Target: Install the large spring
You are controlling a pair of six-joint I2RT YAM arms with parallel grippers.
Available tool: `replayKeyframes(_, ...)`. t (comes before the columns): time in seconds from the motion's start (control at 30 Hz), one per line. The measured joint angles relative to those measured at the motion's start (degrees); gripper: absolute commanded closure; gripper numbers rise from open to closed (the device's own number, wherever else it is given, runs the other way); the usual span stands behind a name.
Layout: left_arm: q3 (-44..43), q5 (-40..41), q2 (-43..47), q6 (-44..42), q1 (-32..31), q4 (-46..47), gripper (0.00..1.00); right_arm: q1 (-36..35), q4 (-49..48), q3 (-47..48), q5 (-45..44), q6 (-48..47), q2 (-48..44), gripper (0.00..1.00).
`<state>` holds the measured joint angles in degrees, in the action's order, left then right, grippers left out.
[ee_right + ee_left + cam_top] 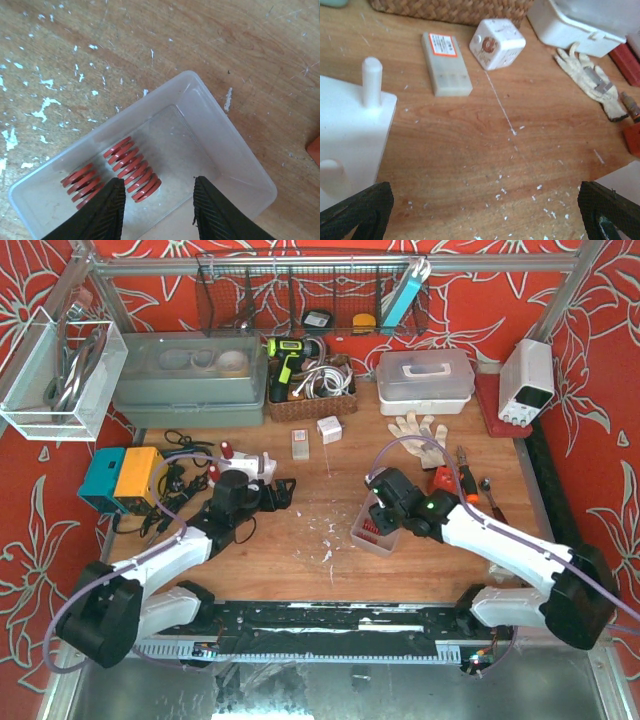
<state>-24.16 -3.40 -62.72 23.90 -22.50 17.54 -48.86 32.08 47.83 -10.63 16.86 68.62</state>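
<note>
Two red coil springs lie in a clear plastic tray point(240, 165). The longer spring point(131, 165) is near the tray's middle. The other spring point(80, 180) lies to its left, partly under a fingertip. My right gripper point(159, 187) hangs just above the tray, jaws apart with nothing between them; its left finger is close to the longer spring's near end. In the top view this gripper point(385, 512) is over the tray point(372, 533). A white fixture point(350, 130) with an upright peg point(372, 80) stands left of my left gripper point(485, 200), which is wide open over bare wood.
A white cube point(497, 44), a flat white box with an orange label point(446, 62) and a work glove point(590, 80) lie beyond the left gripper. A wicker basket point(310, 390), lidded boxes point(425, 380) and a power supply point(527, 380) line the back. Hand tools point(470, 475) lie at right.
</note>
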Motion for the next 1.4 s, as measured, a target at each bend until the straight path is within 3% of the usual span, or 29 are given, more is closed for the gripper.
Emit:
replayKeyframes(0.33,1.3,-0.9,1.8,-0.2,-0.1,2.3,0.00,0.3,3.5,1.5,1.0,-4.9,9.0,0.59)
replayKeyframes(0.87,2.4,-0.3,7.6,0.9,-0.2,2.7,0.00,1.2,1.1,2.0,5.6,-6.3,19.7,0.57)
replayKeyframes(1.0,2.4,-0.3,7.6,0.9,-0.4,2.7,0.00,1.7,0.9,2.9,5.6,-6.2,21.8,0.62)
replayKeyframes(1.2,2.4,-0.2,7.7,1.0,-0.4,2.7,0.00,2.5,0.5,3.2,6.3,-6.3,22.4,0.84)
replayKeyframes(1.4,2.4,0.4,8.1,1.3,-0.4,2.7,0.00,2.7,0.6,3.2,6.8,-7.1,21.9,0.98)
